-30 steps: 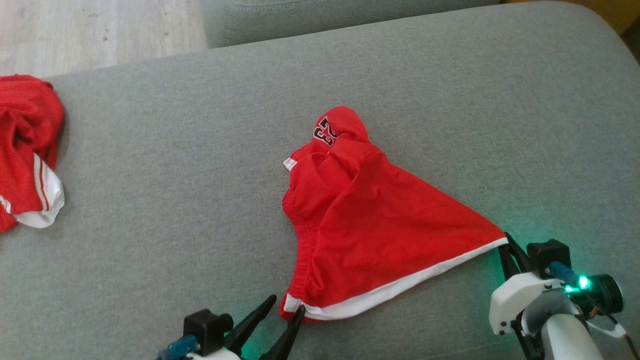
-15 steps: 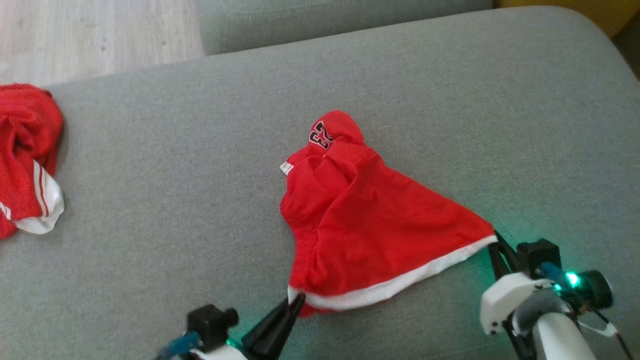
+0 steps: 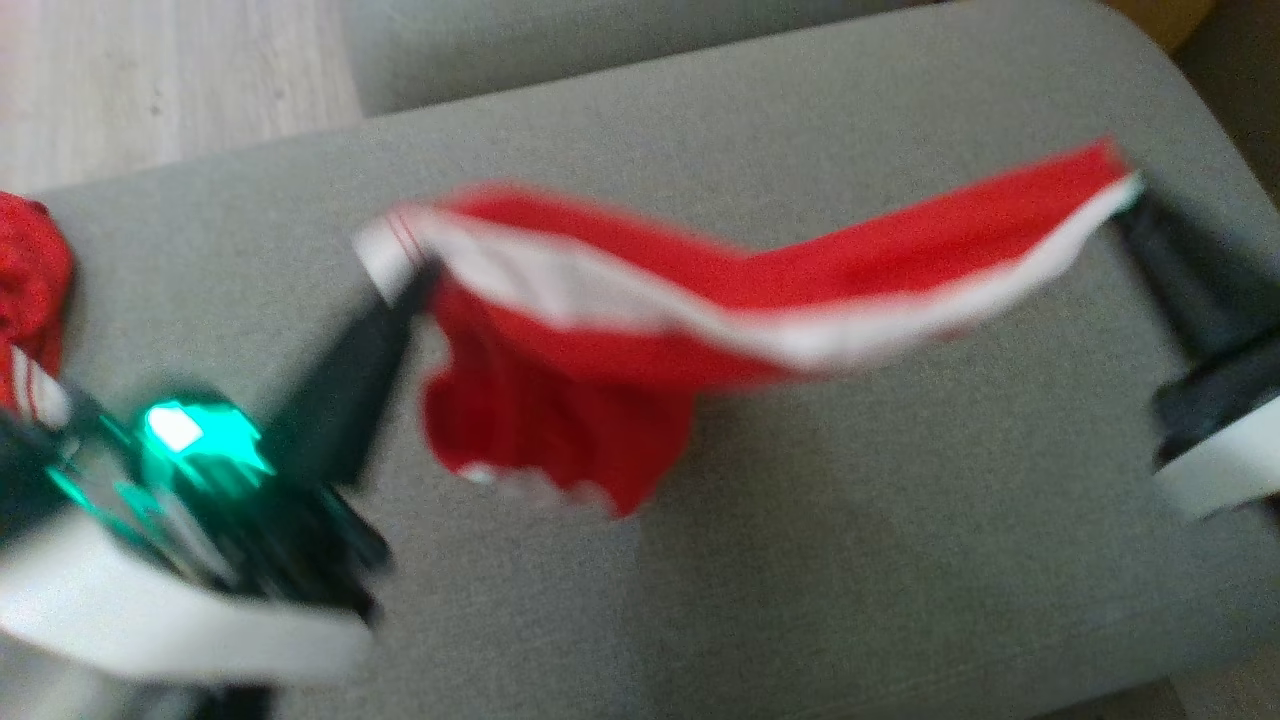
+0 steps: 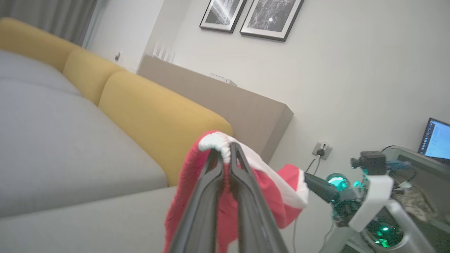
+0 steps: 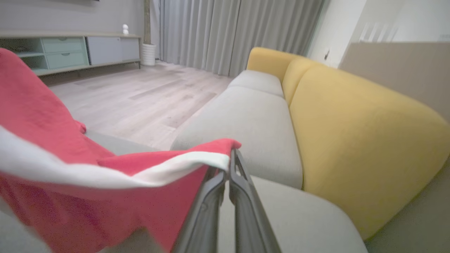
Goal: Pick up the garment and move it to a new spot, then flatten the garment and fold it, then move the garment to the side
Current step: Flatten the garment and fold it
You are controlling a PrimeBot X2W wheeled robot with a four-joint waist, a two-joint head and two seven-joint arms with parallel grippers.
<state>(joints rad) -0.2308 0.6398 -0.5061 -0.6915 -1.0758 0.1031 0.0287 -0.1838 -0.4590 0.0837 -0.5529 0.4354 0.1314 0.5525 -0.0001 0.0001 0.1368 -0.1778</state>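
Evidently we hold the garment point(image 3: 620, 350) above the cushion point(image 3: 820, 540), left gripper point(image 4: 225, 154) and right gripper point(image 5: 230, 167) each clamped on a hem corner, to stretch it.

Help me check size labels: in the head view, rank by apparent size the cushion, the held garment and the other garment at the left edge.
1. cushion
2. held garment, lifted nearer the camera and blurred, so it may look bigger than it is
3. other garment, cut off by the picture's edge, so only part is judged
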